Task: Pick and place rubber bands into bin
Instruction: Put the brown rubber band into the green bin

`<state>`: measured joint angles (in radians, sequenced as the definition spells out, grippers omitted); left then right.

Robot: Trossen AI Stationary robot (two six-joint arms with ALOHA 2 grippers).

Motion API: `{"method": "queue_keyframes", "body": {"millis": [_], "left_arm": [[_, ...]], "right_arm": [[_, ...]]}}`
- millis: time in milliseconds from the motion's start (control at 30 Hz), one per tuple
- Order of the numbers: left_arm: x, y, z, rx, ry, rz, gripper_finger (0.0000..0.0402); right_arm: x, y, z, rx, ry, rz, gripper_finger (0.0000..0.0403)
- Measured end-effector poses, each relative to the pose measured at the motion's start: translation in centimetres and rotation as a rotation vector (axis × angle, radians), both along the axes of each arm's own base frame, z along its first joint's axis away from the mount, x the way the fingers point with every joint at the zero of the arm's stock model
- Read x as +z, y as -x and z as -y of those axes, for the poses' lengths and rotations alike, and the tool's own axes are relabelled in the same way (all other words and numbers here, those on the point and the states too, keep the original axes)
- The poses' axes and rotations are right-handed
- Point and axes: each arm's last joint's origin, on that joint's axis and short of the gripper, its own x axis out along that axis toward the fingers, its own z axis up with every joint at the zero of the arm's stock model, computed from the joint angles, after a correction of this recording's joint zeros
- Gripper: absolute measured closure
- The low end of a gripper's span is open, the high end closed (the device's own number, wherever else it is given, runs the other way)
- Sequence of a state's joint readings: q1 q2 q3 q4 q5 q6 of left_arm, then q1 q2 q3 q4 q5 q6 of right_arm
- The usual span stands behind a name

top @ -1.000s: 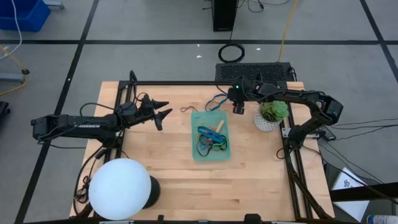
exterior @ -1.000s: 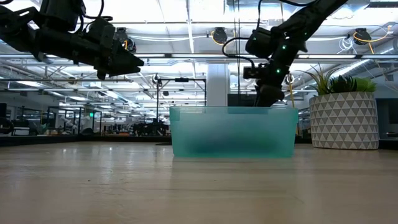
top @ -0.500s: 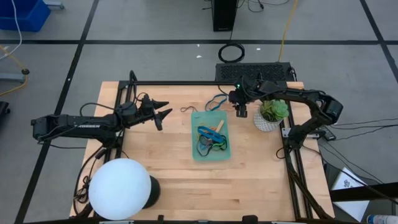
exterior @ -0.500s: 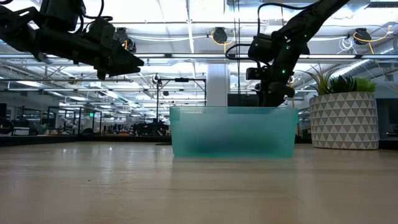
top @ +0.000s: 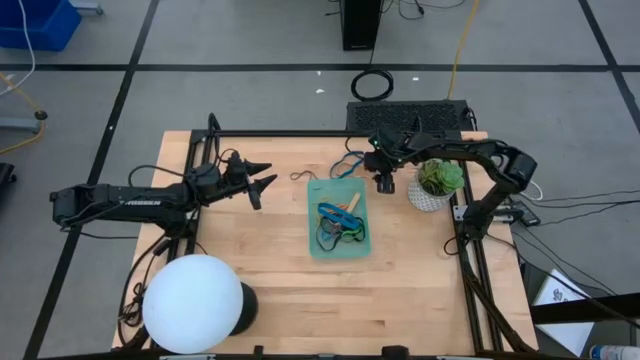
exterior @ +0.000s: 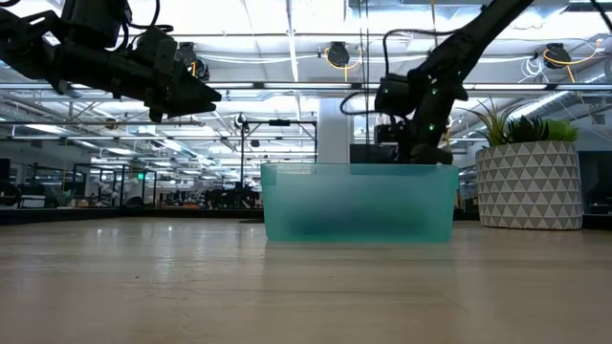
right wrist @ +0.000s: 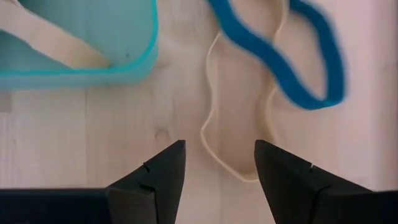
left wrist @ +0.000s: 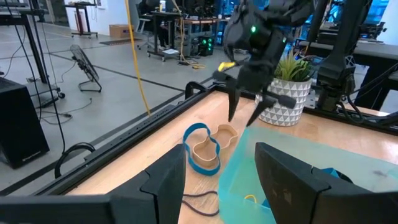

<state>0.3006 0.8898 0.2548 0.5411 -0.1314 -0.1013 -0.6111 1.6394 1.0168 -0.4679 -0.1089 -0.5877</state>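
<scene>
Already several rubber bands [top: 338,222] lie in the bin [top: 315,247]; perhaps three remain outside, below the spread, empty right tool [top: 384,184].

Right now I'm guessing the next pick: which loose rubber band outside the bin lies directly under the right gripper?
The tan band: it lies between the right gripper's open fingers, while the blue band lies farther ahead.

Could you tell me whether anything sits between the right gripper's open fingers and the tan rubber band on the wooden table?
Nothing visible does. The right gripper hangs open directly above the thin tan rubber band loop, with only bare table between. The blue rubber band overlaps the loop's far part, and the translucent teal bin lies alongside.
</scene>
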Motion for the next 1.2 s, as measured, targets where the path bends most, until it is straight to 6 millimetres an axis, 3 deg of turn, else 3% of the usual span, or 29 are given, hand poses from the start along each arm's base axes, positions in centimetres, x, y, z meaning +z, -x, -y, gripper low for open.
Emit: {"method": "queue_keyframes", "body": {"millis": [367,800,1000,1200], "left_arm": [[0.0,0.0,0.0,0.0,0.0,0.0,0.0201],[0.0,0.0,0.0,0.001,0.0,0.0,0.0201],[0.0,0.0,0.0,0.001,0.0,0.0,0.0201],[0.0,0.0,0.0,0.001,0.0,0.0,0.0201]], "right_arm": [[-3.1,-0.9,-0.1,0.019,-0.052,-0.082,0.0216],[-3.2,-1.0,0.0,0.013,-0.048,-0.073,0.0221],[-3.2,-1.1,0.0,-0.102,-0.084,-0.055,0.0223],[-3.2,-1.1,0.1,-0.063,-0.067,-0.056,0.0227]]}}
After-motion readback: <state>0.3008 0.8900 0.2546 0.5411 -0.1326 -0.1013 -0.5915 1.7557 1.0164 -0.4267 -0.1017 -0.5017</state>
